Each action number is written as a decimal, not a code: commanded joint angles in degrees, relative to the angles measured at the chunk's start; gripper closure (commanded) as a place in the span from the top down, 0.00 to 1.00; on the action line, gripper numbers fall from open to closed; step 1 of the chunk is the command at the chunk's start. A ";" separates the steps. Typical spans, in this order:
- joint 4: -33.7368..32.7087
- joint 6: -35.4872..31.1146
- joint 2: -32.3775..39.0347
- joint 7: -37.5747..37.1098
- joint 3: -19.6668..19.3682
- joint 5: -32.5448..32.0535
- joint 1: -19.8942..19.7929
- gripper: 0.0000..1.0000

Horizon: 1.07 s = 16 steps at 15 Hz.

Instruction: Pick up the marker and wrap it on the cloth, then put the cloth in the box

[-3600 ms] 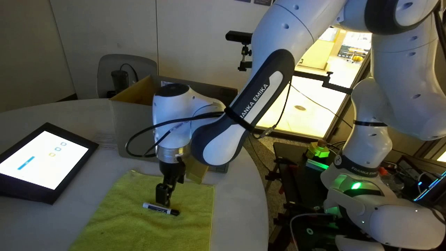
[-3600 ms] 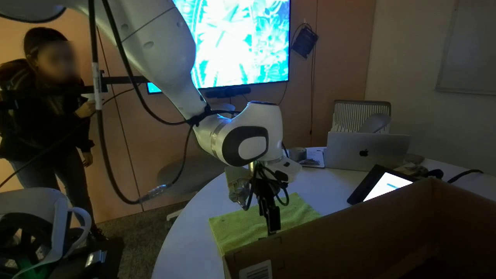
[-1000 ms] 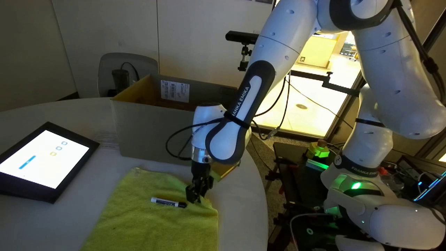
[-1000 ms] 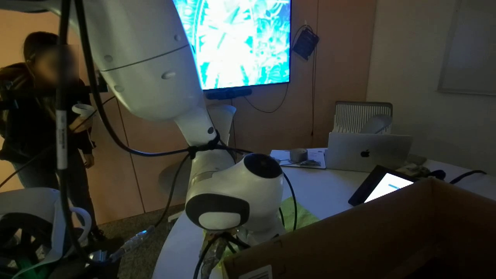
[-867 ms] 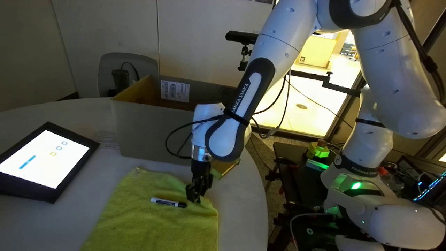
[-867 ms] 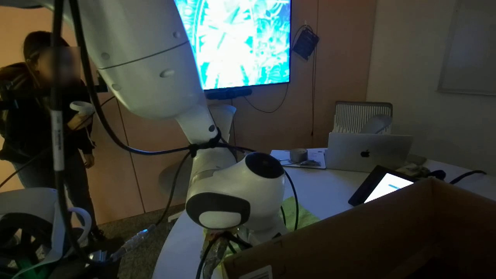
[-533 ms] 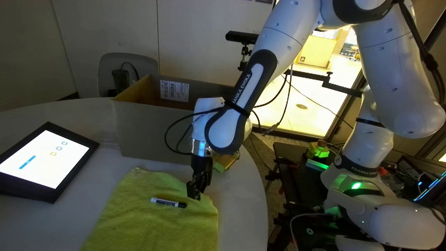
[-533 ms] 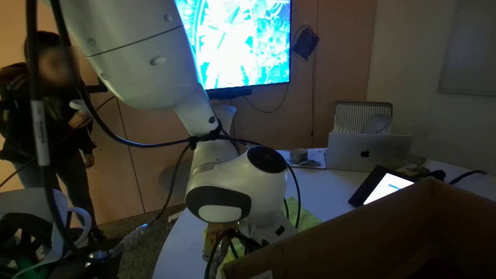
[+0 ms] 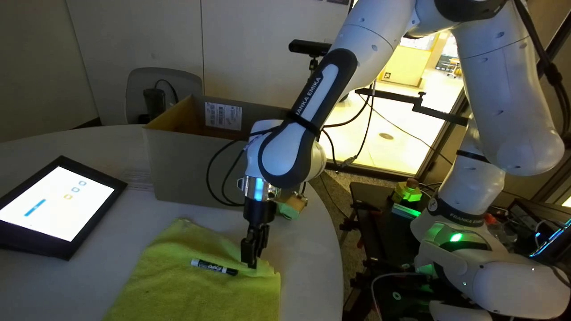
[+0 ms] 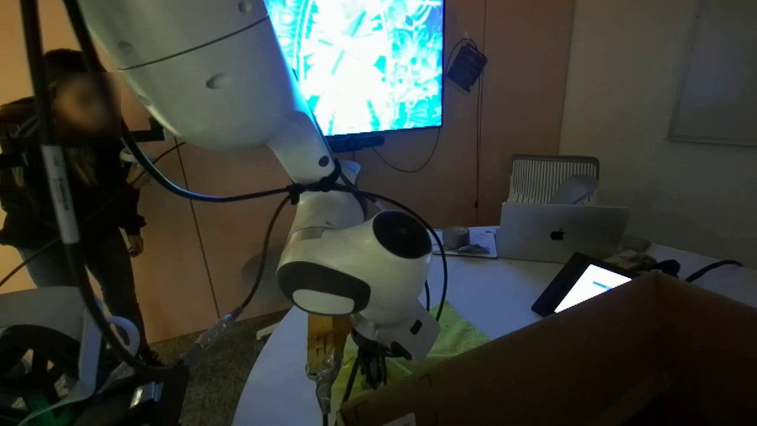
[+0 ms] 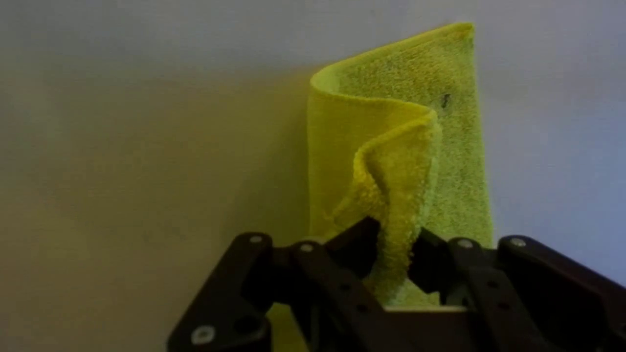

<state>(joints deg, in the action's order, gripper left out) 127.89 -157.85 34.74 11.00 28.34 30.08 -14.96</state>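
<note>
In the wrist view a raised fold of the yellow-green cloth (image 11: 398,161) is pinched between the black fingers of my gripper (image 11: 395,249), which is shut on it. An exterior view has the gripper (image 9: 252,262) low at the right part of the cloth (image 9: 192,296), pointing down. The white marker (image 9: 214,267) with a black cap lies flat on the cloth, just left of the fingers and apart from them. Behind the cloth stands the open cardboard box (image 9: 192,169), also large in front in an exterior view (image 10: 532,355), where its wall stands just below the fingertips.
A dark-framed tablet (image 9: 58,205) with a lit screen lies left of the cloth. A laptop (image 10: 562,231) and a roll of tape (image 10: 455,237) are on the round white table (image 9: 308,267). A person (image 10: 77,177) stands beyond the arm.
From above the marker, my gripper has gone right to the cloth's side. In the last half second it has dipped slightly; the cloth's far corner and the marker have shifted a little.
</note>
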 commanded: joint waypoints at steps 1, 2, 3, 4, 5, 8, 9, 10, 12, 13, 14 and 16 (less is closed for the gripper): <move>0.69 -0.07 -0.94 6.72 5.41 4.95 -0.96 0.01; 0.50 0.13 -0.72 7.62 6.14 5.48 -0.26 0.02; 0.26 -0.15 -0.25 7.62 6.39 5.52 1.06 0.01; -0.07 0.12 0.28 7.04 6.21 4.79 2.72 0.01; -0.19 -0.39 0.78 5.92 5.55 3.95 4.68 0.01; -0.98 -1.97 3.14 0.53 0.17 -0.67 14.14 0.01; -1.30 -2.70 3.96 -1.46 -1.76 -2.37 17.18 0.01; -2.02 -3.84 5.58 -4.66 -4.92 -5.19 21.29 0.01; -3.27 -4.85 7.61 -10.36 -9.66 -9.65 27.37 0.01; -3.83 -4.74 8.18 -12.90 -11.53 -11.50 29.71 0.01; -4.61 -4.14 8.47 -15.25 -12.89 -12.82 31.45 0.01; -5.79 -3.20 8.33 -19.57 -15.10 -15.02 34.04 0.01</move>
<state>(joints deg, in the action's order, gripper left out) 125.17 -161.59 40.85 -3.18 17.14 18.64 15.04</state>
